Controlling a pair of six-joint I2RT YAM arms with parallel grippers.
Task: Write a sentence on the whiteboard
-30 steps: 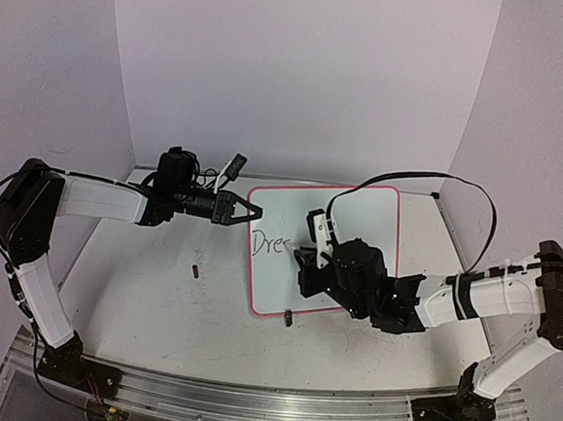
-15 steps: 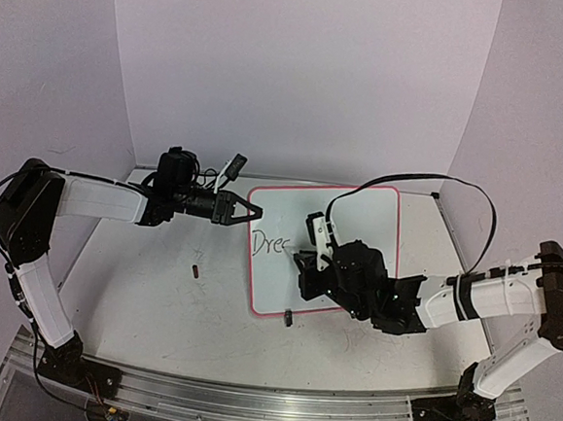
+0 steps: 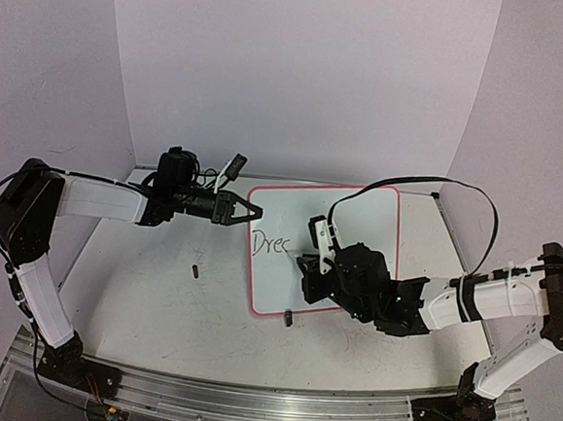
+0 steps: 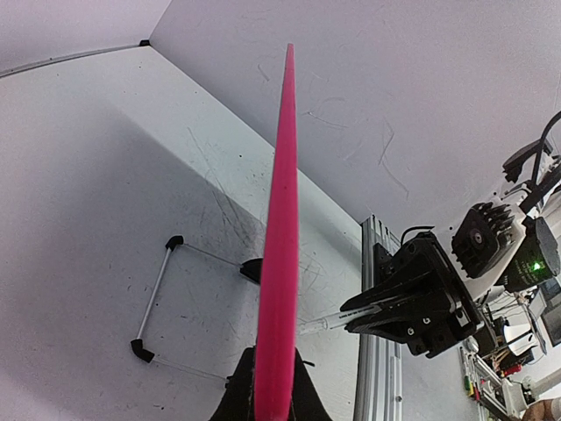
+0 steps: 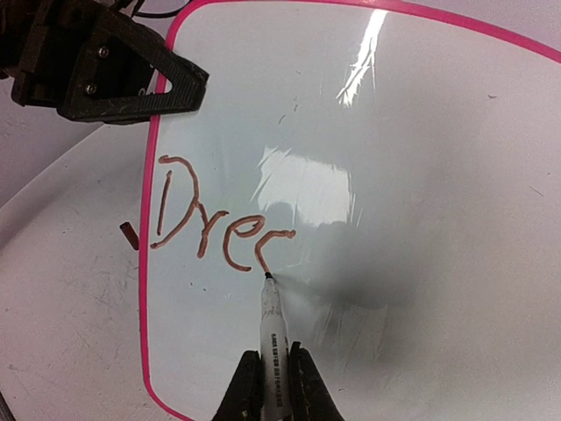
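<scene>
Top external: the whiteboard (image 3: 359, 217) sits mid-table between the arms. The left gripper (image 3: 255, 211) is clamped on its pink rim at the far left corner. The right gripper (image 3: 306, 269) is over the board, just beside the sentence (image 3: 271, 244), which reads "Drec".

Left wrist: the rim (image 4: 279, 263) shows edge-on, pinched between the left fingers (image 4: 302, 399).

Right wrist: the right gripper (image 5: 272, 386) pinches a marker (image 5: 272, 338), its tip touching the board (image 5: 421, 175) just under the last letter of the sentence (image 5: 219, 230).
</scene>
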